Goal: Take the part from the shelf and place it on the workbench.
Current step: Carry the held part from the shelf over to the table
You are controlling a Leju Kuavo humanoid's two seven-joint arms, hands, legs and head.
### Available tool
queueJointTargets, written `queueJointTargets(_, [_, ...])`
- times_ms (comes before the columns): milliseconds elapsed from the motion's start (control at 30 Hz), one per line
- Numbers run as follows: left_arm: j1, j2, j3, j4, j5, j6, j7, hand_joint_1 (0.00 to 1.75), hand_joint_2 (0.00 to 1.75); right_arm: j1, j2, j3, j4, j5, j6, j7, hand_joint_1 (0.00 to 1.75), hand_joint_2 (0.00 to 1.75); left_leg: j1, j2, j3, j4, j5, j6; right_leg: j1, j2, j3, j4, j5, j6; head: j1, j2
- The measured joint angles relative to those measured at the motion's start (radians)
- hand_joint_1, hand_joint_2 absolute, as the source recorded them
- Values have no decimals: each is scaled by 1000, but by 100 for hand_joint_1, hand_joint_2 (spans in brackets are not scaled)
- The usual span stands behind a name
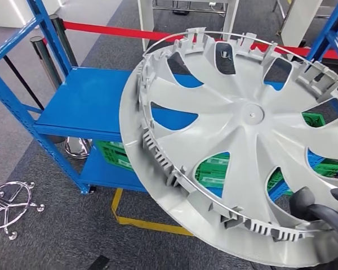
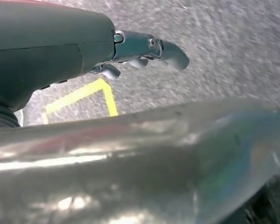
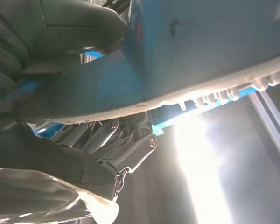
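Grey plastic wheel cover (image 1: 248, 140), inner ribbed side up and tilted, held in front of the blue shelf (image 1: 84, 101). The right hand (image 1: 318, 211) grasps its lower rim, thumb over the edge and fingers (image 3: 107, 140) beneath. The left hand (image 2: 107, 51) hangs over grey carpet with fingers extended and grasping nothing. Green crates (image 1: 212, 169) sit on the lower shelf.

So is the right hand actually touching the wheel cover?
Touching. In the right wrist view the right hand grips the wheel cover's rim, thumb on one face and fingers on the other; the head view shows it at the lower rim.
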Motion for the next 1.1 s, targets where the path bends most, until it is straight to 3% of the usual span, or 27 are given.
queueJointTargets(67, [-2,0,-1,0,-2,0,2,0,0,0,0,-5,-5,0,0,-1,175,175,-1,1,-28,1,22,8,0,2,-32,119,-99,4,2,0])
queueJointTargets(100, [-2,0,-2,0,-4,0,2,0,0,0,0,-7,-6,0,0,-2,175,175,-1,2,-42,2,32,8,1,2,-41,180,-127,6,2,0])
queueJointTargets(133, [-2,0,-2,0,-5,-1,2,0,0,1,0,-9,-7,0,0,-2,175,175,-2,2,-56,4,42,8,1,2,-39,221,-131,7,1,0])
queueJointTargets(167, [-2,-1,-2,0,-6,-1,3,0,0,1,1,-10,-8,0,0,-1,175,175,-2,2,-70,6,51,7,1,2,-23,228,-114,7,2,0])
queueJointTargets(200, [-2,-1,-3,0,-6,-1,3,0,0,1,1,-11,-9,0,0,-2,175,175,-2,3,-84,10,59,6,1,2,12,198,-86,6,1,0])
queueJointTargets(267, [-3,-2,-3,0,-7,0,3,0,0,0,2,-13,-12,0,0,-2,175,175,-3,2,-106,21,72,0,2,4,123,56,-56,4,2,0])
queueJointTargets(333, [-2,-1,-3,0,-8,0,3,0,0,0,4,-16,-17,0,0,-2,175,175,-5,0,-119,31,84,-9,4,7,204,-64,-73,-1,1,0])
queueJointTargets(367, [-2,-1,-3,0,-9,0,3,0,0,0,6,-18,-20,0,0,-2,175,175,-5,0,-124,33,91,-14,6,8,216,-87,-82,-4,1,0])
queueJointTargets(433, [-3,0,-3,0,-11,0,3,0,0,0,10,-23,-26,1,0,-3,175,175,-3,0,-132,38,96,-26,7,5,204,-91,-72,-17,2,0])
queueJointTargets(467, [-3,1,-3,0,-13,0,3,0,0,0,12,-26,-29,1,0,-5,175,175,-1,0,-140,53,78,-31,6,2,197,-92,-64,-28,1,0])
queueJointTargets(533, [-5,2,-4,0,-18,0,3,0,0,0,16,-32,-35,1,0,-7,175,175,4,1,-168,135,-1,-41,5,-4,178,-93,-43,-46,-2,0])
queueJointTargets(600, [-7,1,-5,0,-21,-1,3,0,0,2,19,-36,-39,-1,0,-7,175,175,12,1,-199,260,-79,-50,9,-8,150,-85,-24,-52,-4,0])
queueJointTargets(633, [-8,0,-7,0,-23,-2,3,0,0,3,20,-37,-40,-2,0,-7,175,175,15,1,-201,301,-93,-54,10,-10,135,-81,-16,-52,-4,0])
queueJointTargets(667, [-9,-1,-8,0,-26,-2,4,0,0,5,20,-39,-41,-2,0,-7,175,175,18,1,-188,309,-88,-56,11,-11,118,-75,-8,-51,-4,0])
queueJointTargets(733, [-12,-1,-12,0,-32,-5,5,0,0,11,22,-44,-42,-3,0,-5,175,175,22,1,-115,220,-42,-57,12,-12,86,-63,7,-46,-5,0])
queueJointTargets(800, [-18,-2,-17,0,-37,-9,5,0,0,18,24,-49,-45,-3,0,-3,175,175,22,1,-31,89,-22,-52,12,-12,62,-53,22,-35,-4,0])
queueJointTargets(833, [-21,-2,-19,0,-39,-10,5,0,0,20,25,-51,-48,-3,0,-3,175,175,19,0,-9,48,-22,-48,12,-13,56,-52,29,-29,-4,0])
queueJointTargets(933, [-22,-3,-21,0,-42,-14,6,0,0,22,26,-57,-52,-4,0,-2,175,175,11,1,-17,22,-5,-29,6,-12,47,-54,51,-8,-7,0])
queueJointTargets(967, [-23,-3,-22,0,-43,-14,8,0,0,24,27,-61,-53,-4,0,-2,175,175,11,3,-25,19,7,-20,3,-10,39,-47,39,-2,-7,0])
queueJointTargets(1000, [-25,-3,-23,-1,-46,-14,11,0,0,25,27,-66,-55,-5,0,-2,175,175,12,4,-36,15,20,-12,2,-6,27,-25,8,2,-6,0])
queueJointTargets(1100, [-30,-1,-27,-2,-55,-9,20,0,0,27,27,-80,-58,-6,0,7,175,175,11,6,-82,13,58,1,2,2,-23,141,-134,7,-1,0])
